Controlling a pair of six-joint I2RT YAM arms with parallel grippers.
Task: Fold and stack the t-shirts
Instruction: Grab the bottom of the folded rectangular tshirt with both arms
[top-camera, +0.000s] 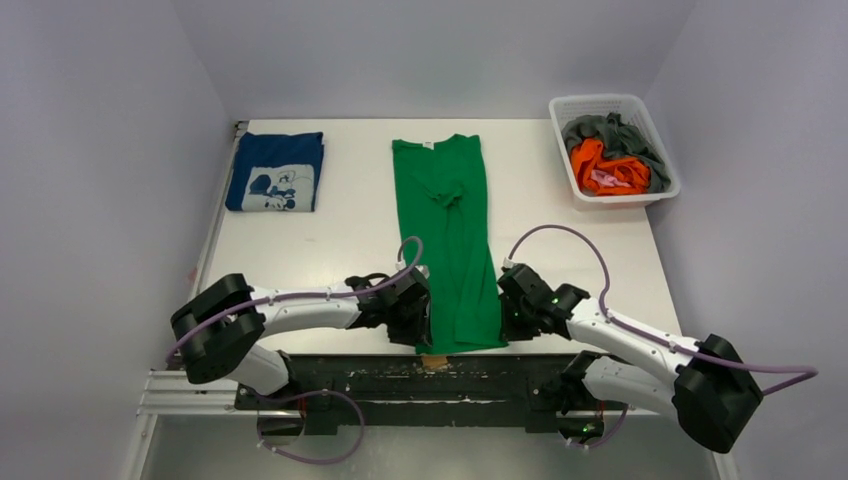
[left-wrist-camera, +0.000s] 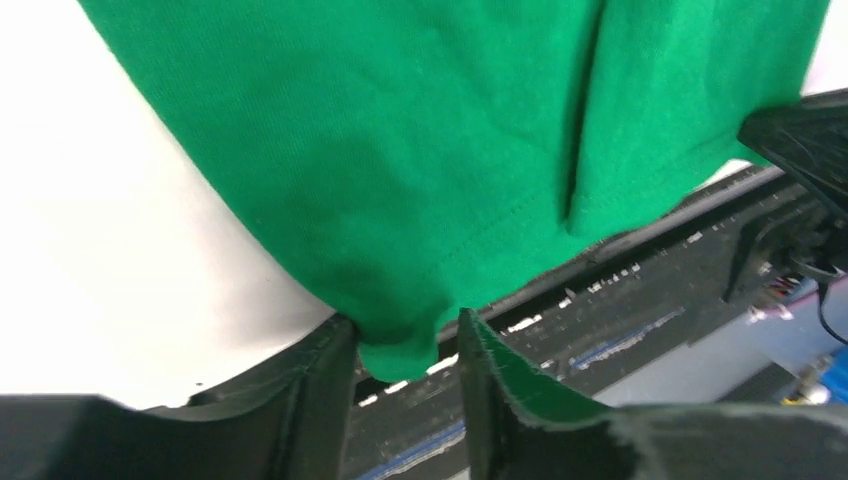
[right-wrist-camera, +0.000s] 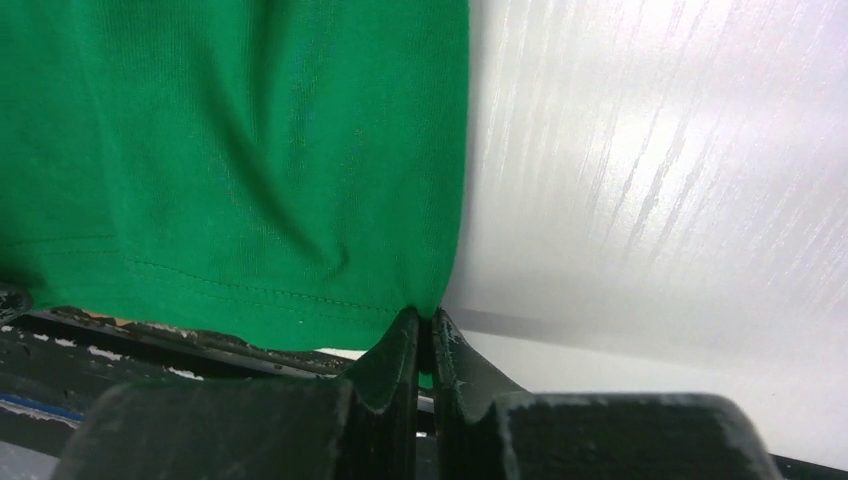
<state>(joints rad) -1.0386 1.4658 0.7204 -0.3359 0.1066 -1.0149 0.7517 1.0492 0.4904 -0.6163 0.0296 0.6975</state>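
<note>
The green t-shirt (top-camera: 445, 220) lies in the middle of the table (top-camera: 330, 250) as a long narrow strip, collar at the far end, hem at the near edge. My left gripper (top-camera: 422, 318) is at its near left corner. In the left wrist view the jaws (left-wrist-camera: 408, 325) stand open with that green corner (left-wrist-camera: 400, 345) between them. My right gripper (top-camera: 508, 312) is at the near right corner and is shut on the hem (right-wrist-camera: 427, 320). The navy t-shirt (top-camera: 275, 172) with the white print lies folded at the back left.
A white basket (top-camera: 655, 190) at the back right holds an orange t-shirt (top-camera: 600, 165) and a grey one (top-camera: 610, 130). The green hem overhangs the table's near edge above the black rail (top-camera: 400, 370). Grey walls stand close on both sides.
</note>
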